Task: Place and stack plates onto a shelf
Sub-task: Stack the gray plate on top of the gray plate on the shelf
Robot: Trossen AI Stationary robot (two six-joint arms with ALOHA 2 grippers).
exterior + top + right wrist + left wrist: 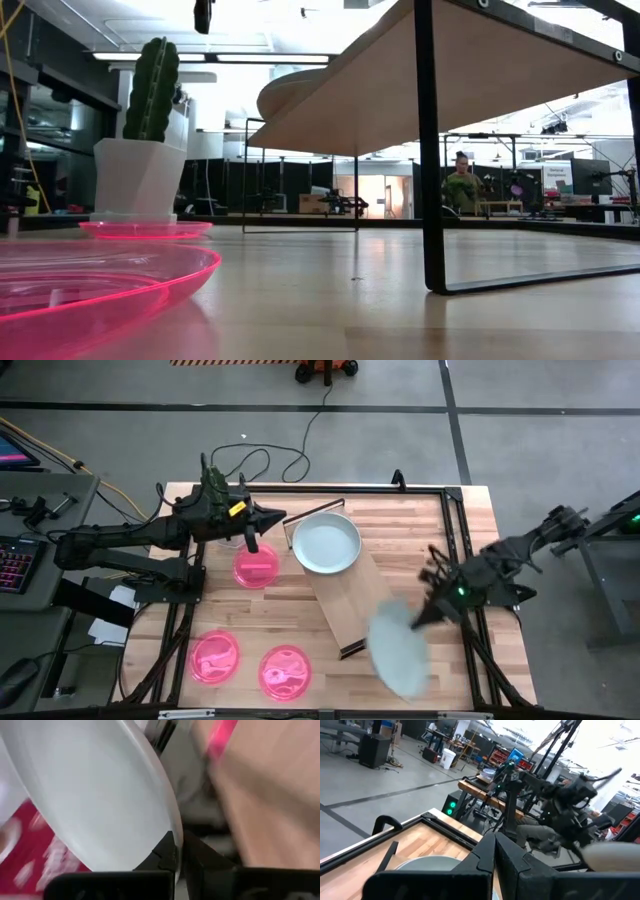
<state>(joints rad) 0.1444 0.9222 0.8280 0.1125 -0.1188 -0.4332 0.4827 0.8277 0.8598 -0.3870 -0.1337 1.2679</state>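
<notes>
Right gripper (432, 612) is pinched on the rim of a round pale sage-green plate (398, 652), which hangs out past the fingertips, tilted and off the table. Looks like an edge grip, so the plate can go down flat onto the stack.

The long light-wood shelf board with dark end brackets (345, 605) is just beside that gripper, toward table centre. On its far end sits a pale round plate (326, 543), white or light green, can't tell which. The rest of the board is bare.

Left gripper (250, 543) has its fingers together with nothing between them. It hovers high over a translucent bright-pink round plate (256, 566), beside the stacked plate. Two more pink plates (214, 657) (285, 669) lie flat well apart from both grippers, at the near edge.

My read: the carried plate goes on the shelf next.
</notes>
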